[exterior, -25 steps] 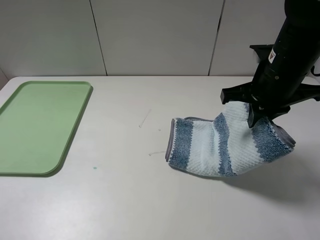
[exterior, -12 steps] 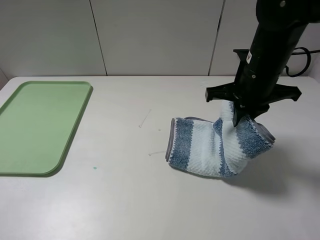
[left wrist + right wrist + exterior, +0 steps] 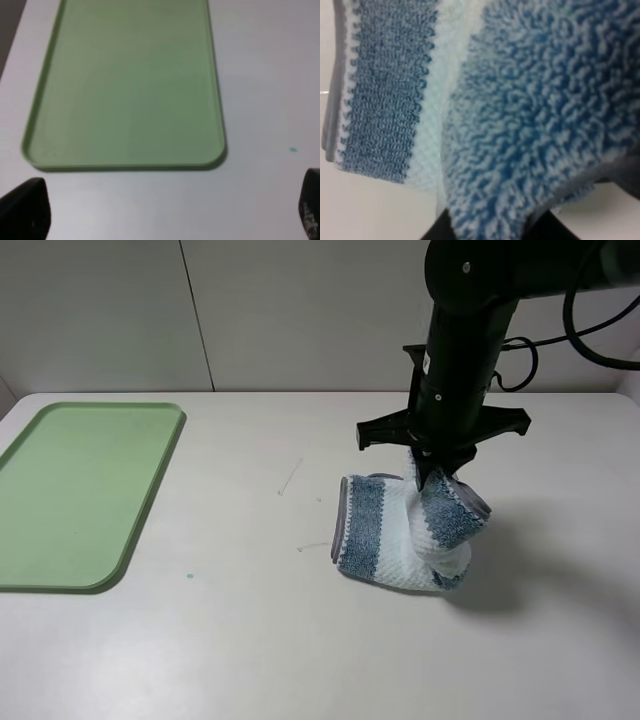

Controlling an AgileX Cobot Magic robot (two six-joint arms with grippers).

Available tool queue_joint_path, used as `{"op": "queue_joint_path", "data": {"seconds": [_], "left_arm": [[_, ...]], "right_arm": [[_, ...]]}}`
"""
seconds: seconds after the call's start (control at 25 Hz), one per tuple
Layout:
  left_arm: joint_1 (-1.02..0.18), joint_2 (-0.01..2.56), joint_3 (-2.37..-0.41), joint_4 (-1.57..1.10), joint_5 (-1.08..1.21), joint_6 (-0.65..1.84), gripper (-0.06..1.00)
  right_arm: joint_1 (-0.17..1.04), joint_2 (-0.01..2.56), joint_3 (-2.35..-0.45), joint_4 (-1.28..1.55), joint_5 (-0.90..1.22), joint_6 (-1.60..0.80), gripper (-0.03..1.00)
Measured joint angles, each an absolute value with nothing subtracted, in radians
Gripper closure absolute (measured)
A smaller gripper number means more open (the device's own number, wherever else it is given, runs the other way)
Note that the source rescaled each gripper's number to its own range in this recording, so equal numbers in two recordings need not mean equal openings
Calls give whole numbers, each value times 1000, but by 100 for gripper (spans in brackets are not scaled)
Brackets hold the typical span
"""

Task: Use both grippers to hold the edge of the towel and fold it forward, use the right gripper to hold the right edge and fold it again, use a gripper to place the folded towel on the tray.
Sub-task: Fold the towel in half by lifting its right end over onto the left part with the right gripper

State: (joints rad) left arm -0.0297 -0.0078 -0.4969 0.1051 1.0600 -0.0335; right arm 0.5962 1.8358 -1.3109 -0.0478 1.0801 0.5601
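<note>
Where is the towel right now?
In the exterior high view the towel lies right of centre on the table, its right end lifted and pinched by the right gripper, well apart from the tray at the left.

A slate-blue and pale striped terry towel (image 3: 400, 535) lies right of centre, its left part flat with the thin grey edge (image 3: 341, 515) showing. Its right end is lifted and curled over toward the left, pinched in the closed jaws of the black right gripper (image 3: 432, 472). A flat pale-green tray (image 3: 80, 490) with a low rim sits well apart at the far left, with the left gripper (image 3: 167, 215) spread wide near one short end.
</note>
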Motion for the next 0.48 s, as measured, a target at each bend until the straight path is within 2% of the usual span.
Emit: {"op": "queue_joint_path", "data": {"seconds": [0.28, 0.32, 0.36, 0.44, 0.48], "left_arm": [[-30, -8, -497, 158, 1055, -34, -6], [-30, -8, -497, 161, 1053, -34, -6], [-30, -8, -497, 163, 1051, -34, -6], [-30, -8, -497, 165, 1047, -34, -6], [-30, -8, -497, 165, 1046, -34, -6]], "right_arm": [[596, 1843, -1312, -42, 1076, 563, 83], [596, 1843, -1312, -38, 1072, 564, 76], [596, 1843, -1312, -29, 1068, 565, 61], [596, 1843, -1313, -7, 1062, 559, 22], [596, 1843, -1313, 0, 1055, 542, 12]]}}
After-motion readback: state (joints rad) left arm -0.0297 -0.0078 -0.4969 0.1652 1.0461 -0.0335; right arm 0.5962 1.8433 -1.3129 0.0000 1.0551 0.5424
